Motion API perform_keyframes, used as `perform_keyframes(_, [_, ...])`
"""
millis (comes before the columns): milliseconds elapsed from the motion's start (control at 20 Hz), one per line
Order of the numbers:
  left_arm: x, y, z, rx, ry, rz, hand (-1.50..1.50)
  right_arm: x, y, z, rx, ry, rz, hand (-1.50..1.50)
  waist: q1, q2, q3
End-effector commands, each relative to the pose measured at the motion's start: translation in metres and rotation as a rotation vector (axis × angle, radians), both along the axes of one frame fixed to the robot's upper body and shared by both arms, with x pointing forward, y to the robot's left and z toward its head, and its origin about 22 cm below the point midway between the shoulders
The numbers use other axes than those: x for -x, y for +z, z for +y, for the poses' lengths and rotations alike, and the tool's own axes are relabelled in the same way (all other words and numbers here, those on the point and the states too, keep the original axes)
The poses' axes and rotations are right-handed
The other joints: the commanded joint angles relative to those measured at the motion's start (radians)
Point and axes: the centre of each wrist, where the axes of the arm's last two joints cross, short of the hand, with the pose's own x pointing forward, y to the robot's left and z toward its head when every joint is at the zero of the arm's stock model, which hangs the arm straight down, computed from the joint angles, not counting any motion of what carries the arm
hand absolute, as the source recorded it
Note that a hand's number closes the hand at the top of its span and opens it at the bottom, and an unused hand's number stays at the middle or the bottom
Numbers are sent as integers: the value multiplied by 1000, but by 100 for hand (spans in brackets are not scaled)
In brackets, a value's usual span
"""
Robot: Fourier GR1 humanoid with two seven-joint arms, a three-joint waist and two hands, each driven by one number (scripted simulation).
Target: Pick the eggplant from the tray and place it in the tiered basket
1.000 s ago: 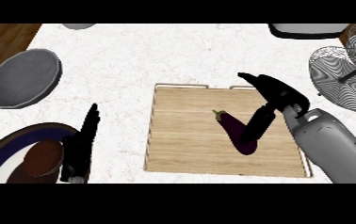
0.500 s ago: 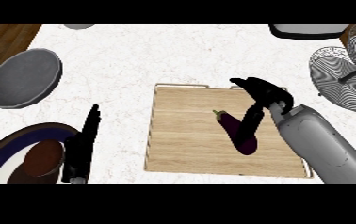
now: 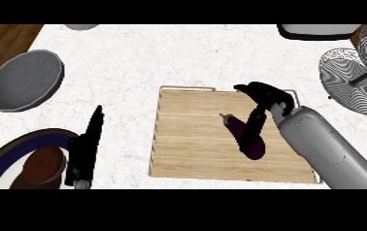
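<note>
Left hand: you see the left hand (image 3: 87, 147) low at the left edge, fingers straight and released, holding nothing, beside a dark bowl (image 3: 28, 159).
Tray: the wooden tray (image 3: 193, 147) lies flat on the white counter (image 3: 165, 55), in front of you.
Eggplant: the eggplant (image 3: 251, 145) lies on the tray, right of its middle, stem toward the far left.
Right hand: your right hand (image 3: 264, 99) is above the tray's far right part; one finger points down along the eggplant, but you cannot tell if it grasps it.
Far left: a grey plate (image 3: 27, 79).
Far right: the tiered basket (image 3: 344, 79), well apart from the eggplant.
</note>
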Motion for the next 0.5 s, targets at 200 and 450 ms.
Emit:
perform_keyframes(200, [22, -15, 3, 5, -3, 14, 0, -1, -10, -1, 109, -2, 121, -150, -2, 2, -3])
perform_keyframes(450, [6, -10, 1, 5, -9, 25, 0, -5, -30, 5, 105, -6, 165, -150, -1, 3, -3])
